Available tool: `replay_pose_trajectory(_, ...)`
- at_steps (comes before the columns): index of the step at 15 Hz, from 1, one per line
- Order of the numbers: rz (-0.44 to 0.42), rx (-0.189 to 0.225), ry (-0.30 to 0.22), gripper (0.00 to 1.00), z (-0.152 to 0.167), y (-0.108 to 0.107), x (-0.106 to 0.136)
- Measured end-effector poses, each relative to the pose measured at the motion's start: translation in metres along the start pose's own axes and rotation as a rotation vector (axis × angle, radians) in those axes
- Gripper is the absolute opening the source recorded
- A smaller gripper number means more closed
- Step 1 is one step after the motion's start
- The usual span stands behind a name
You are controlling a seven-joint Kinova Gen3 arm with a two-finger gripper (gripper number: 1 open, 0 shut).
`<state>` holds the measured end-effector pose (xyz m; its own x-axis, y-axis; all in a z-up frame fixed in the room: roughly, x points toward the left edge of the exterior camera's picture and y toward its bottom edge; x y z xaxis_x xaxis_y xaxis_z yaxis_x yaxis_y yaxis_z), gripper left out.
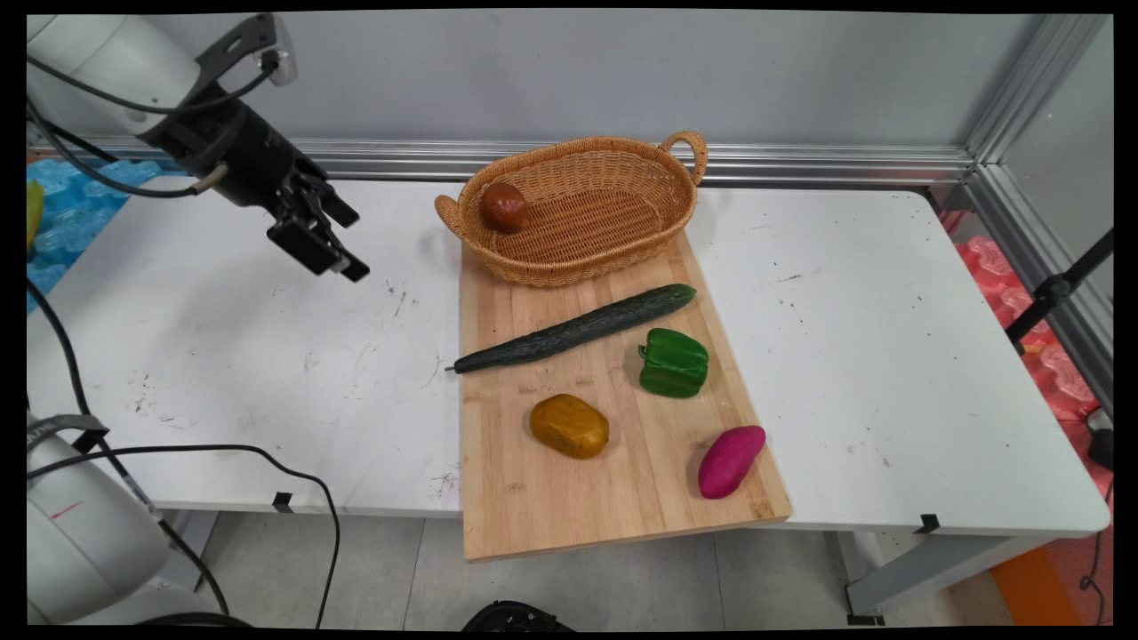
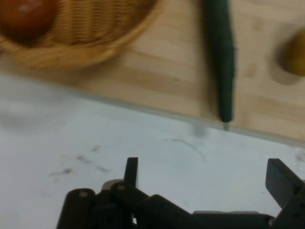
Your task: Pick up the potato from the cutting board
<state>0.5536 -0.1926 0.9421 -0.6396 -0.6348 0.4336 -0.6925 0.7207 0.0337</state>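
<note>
My gripper [image 1: 333, 244] hangs above the bare white table, left of the wicker basket [image 1: 613, 258], and holds nothing. Its fingers [image 2: 281, 179] stand wide apart in the hand view, so it is open. A brown-red round fruit [image 1: 504, 206] lies at the basket's left end and shows as a blur [image 2: 24, 16] in the hand view. On the wooden cutting board [image 1: 622, 498] lie a long dark cucumber [image 1: 578, 329], a green pepper [image 1: 674, 362], a yellow-brown potato [image 1: 569, 426] and a magenta sweet potato [image 1: 730, 460]. The cucumber [image 2: 221, 57] is the board item nearest the gripper.
The board overhangs the table's front edge. Black cables [image 1: 178, 453] trail over the table's left front corner. An aluminium rail [image 1: 800, 164] runs along the back wall, and a black stand [image 1: 1058, 289] leans at the right.
</note>
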Motion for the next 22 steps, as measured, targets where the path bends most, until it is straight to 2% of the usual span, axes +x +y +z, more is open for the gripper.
replay_pose_trajectory(3,0.085,-0.049,-0.008,1.00,0.002,0.011,0.010)
replay_pose_trajectory(7,0.246,-0.133,-0.021,1.00,0.012,0.032,0.031)
replay_pose_trajectory(11,0.397,-0.203,-0.040,1.00,0.032,0.054,0.049)
replay_pose_trajectory(14,0.517,-0.250,-0.057,1.00,0.058,0.072,0.064)
replay_pose_trajectory(17,0.591,-0.272,-0.066,1.00,0.082,0.085,0.076)
replay_pose_trajectory(22,0.679,-0.286,-0.081,1.00,0.125,0.101,0.095)
